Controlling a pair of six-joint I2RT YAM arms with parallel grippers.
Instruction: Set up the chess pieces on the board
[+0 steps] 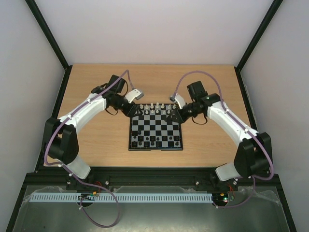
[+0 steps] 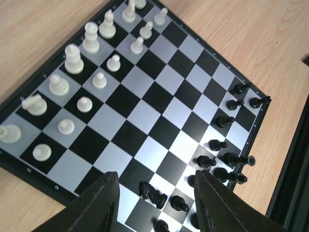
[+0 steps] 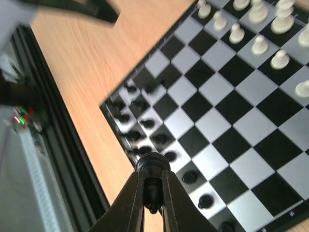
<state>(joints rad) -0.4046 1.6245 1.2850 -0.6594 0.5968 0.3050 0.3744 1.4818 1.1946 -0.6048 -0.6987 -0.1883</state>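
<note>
R gripper (image 3: 152, 169) pinched on blk pc (image 3: 152, 191), long axis along fingers, above board (image 3: 241, 125) at blk end; blk ranks (image 3: 140, 121) just ahead-left. L gripper (image 2: 155, 176) jaws apart over fallen blk pc (image 2: 153, 193) lying flat. L nearer to right it.

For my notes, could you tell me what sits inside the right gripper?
A black chess piece is pinched in the right gripper; the fingers cover its sides, so its type is unclear.
</note>
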